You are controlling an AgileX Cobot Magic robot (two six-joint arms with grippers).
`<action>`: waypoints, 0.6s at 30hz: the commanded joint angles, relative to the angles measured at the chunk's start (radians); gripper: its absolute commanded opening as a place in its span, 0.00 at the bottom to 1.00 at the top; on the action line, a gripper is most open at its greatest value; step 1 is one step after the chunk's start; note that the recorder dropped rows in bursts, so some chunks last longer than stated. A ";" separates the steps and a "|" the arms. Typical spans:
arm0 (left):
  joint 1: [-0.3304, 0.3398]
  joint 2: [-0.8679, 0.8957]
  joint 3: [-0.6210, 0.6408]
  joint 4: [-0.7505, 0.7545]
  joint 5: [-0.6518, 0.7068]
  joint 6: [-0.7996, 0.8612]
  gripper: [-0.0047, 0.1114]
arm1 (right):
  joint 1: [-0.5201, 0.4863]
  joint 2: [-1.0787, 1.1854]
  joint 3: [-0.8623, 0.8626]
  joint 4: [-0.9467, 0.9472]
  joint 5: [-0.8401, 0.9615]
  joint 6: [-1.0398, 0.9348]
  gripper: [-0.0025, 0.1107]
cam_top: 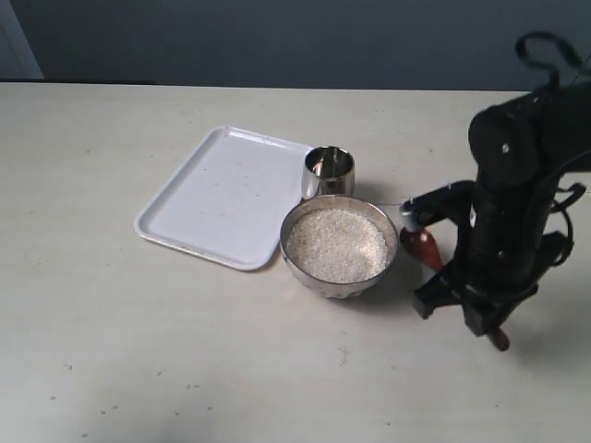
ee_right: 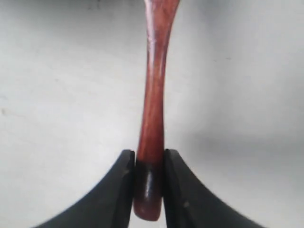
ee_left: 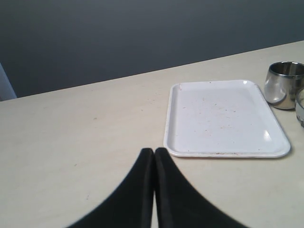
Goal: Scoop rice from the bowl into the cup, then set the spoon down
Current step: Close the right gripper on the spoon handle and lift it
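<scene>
The bowl (cam_top: 339, 277) is sitting on the tabletop (cam_top: 185, 351) with the rice (cam_top: 335, 244) lying in it. The cup (cam_top: 329, 172) is standing just beside the bowl at its 12 o'clock. The tray (cam_top: 217, 194) is lying at the bowl's 10 o'clock, just beside both. The spoon (cam_top: 422, 247) is held up off the table at the bowl's 3 o'clock with its head nearest the bowl. Its handle is running toward 4 o'clock into the right gripper (ee_right: 149, 159), which is pinching its end.
</scene>
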 commanded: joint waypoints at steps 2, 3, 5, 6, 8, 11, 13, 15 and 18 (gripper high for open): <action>-0.005 -0.004 -0.002 0.002 -0.012 -0.003 0.04 | 0.000 -0.125 -0.149 -0.107 0.189 -0.100 0.01; -0.005 -0.004 -0.002 0.002 -0.012 -0.003 0.04 | 0.003 -0.135 -0.173 -0.107 0.189 -0.145 0.01; -0.005 -0.004 -0.002 0.002 -0.012 -0.003 0.04 | 0.020 -0.141 -0.229 -0.123 0.189 -0.213 0.01; -0.005 -0.004 -0.002 0.002 -0.012 -0.003 0.04 | 0.030 -0.138 -0.247 -0.139 0.189 -0.221 0.01; -0.005 -0.004 -0.002 0.002 -0.012 -0.003 0.04 | 0.063 -0.116 -0.283 -0.205 0.189 -0.221 0.01; -0.005 -0.004 -0.002 0.002 -0.012 -0.003 0.04 | 0.122 -0.070 -0.303 -0.277 0.189 -0.233 0.01; -0.005 -0.004 -0.002 0.002 -0.012 -0.003 0.04 | 0.163 -0.037 -0.303 -0.308 0.189 -0.246 0.01; -0.005 -0.004 -0.002 0.002 -0.012 -0.003 0.04 | 0.203 0.002 -0.303 -0.363 0.189 -0.246 0.01; -0.005 -0.004 -0.002 0.002 -0.012 -0.003 0.04 | 0.245 0.061 -0.303 -0.454 0.189 -0.243 0.01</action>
